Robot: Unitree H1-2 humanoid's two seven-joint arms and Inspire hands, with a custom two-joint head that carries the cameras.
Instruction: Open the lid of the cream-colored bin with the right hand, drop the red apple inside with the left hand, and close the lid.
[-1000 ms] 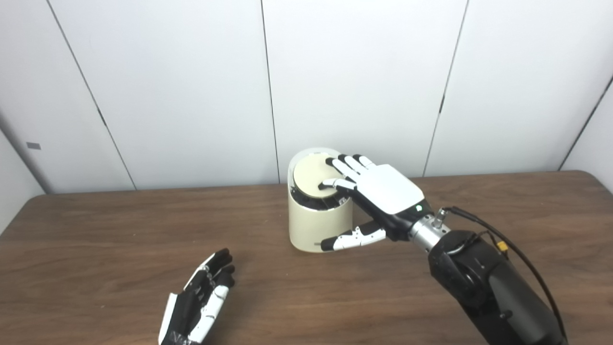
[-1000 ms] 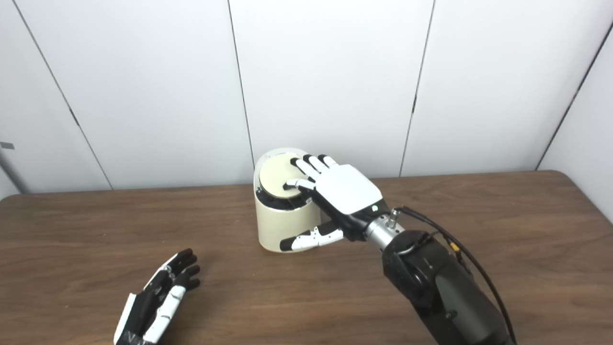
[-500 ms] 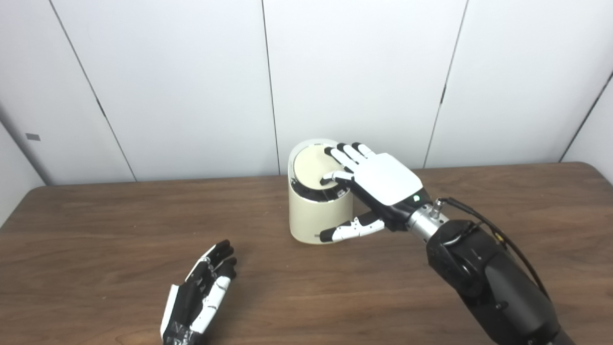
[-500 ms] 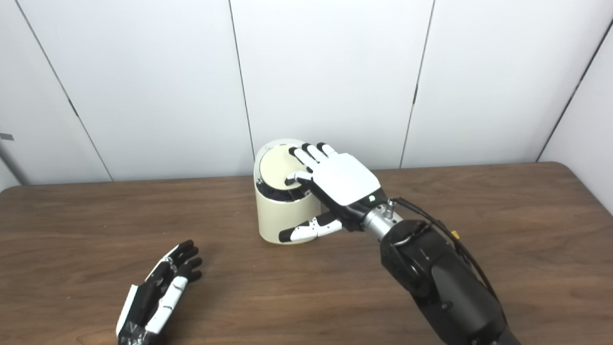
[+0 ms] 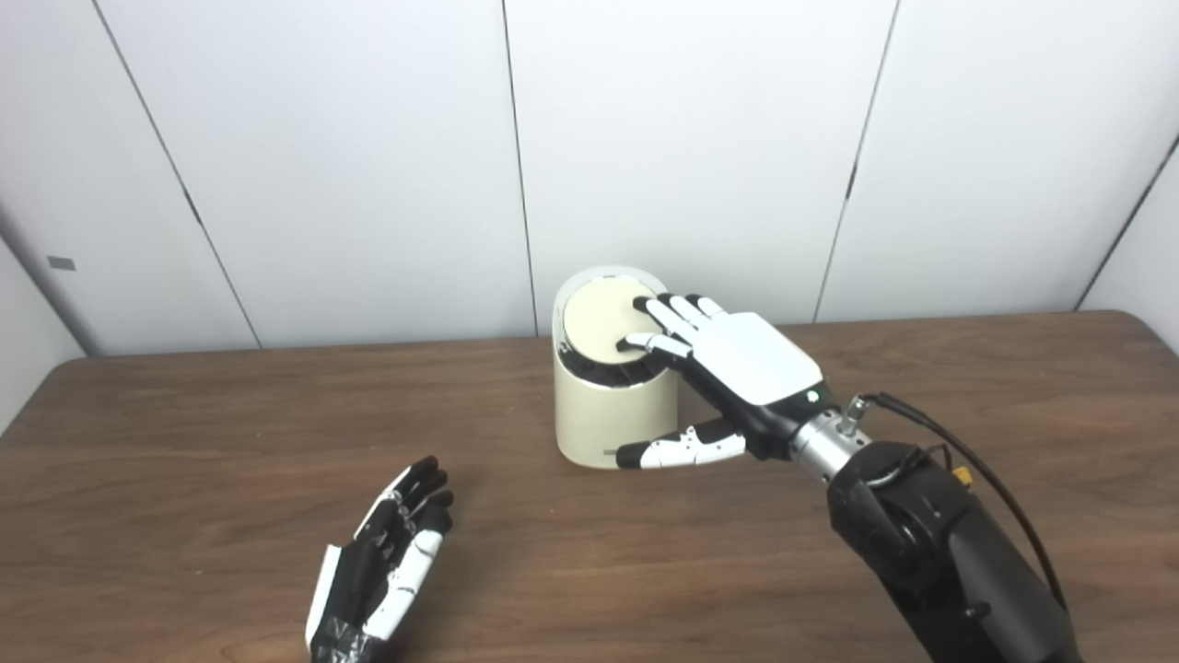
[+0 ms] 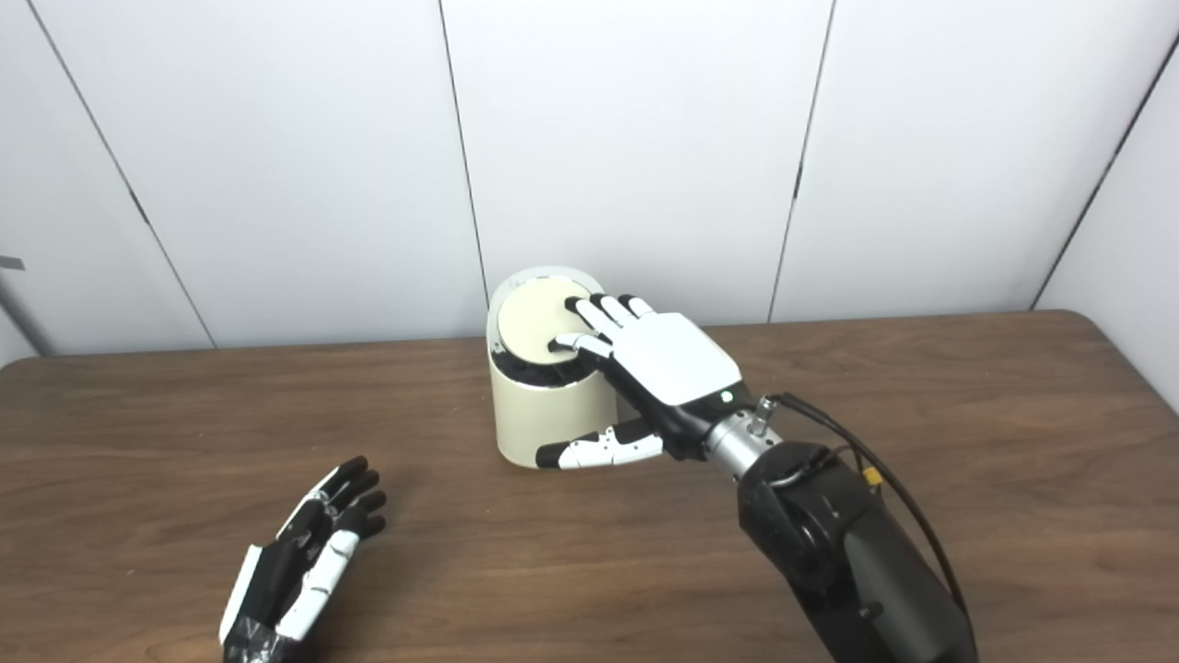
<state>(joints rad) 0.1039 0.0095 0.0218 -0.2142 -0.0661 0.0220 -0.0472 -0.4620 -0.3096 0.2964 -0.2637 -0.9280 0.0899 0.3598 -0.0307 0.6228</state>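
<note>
The cream-colored bin (image 5: 603,419) stands at the back middle of the table. Its round lid (image 5: 594,324) is down on the bin, with a dark gap under its front rim. My right hand (image 5: 748,357) lies flat over the bin's right side, open, with its fingertips (image 5: 656,313) resting on the lid's right edge and the thumb in front of the bin wall. My left hand (image 5: 387,562) hovers open and empty, palm facing inward, above the table at the lower left. No red apple is in view.
The brown wooden table (image 5: 184,442) runs across the whole picture. White wall panels (image 5: 368,166) stand close behind the bin. The right forearm (image 5: 930,543) with its cable crosses the lower right.
The camera tilted a little after the earliest frames. My right hand has slid slightly back toward the right and down, fingertips now nearer the lid's right edge. The left hand has stayed put.
</note>
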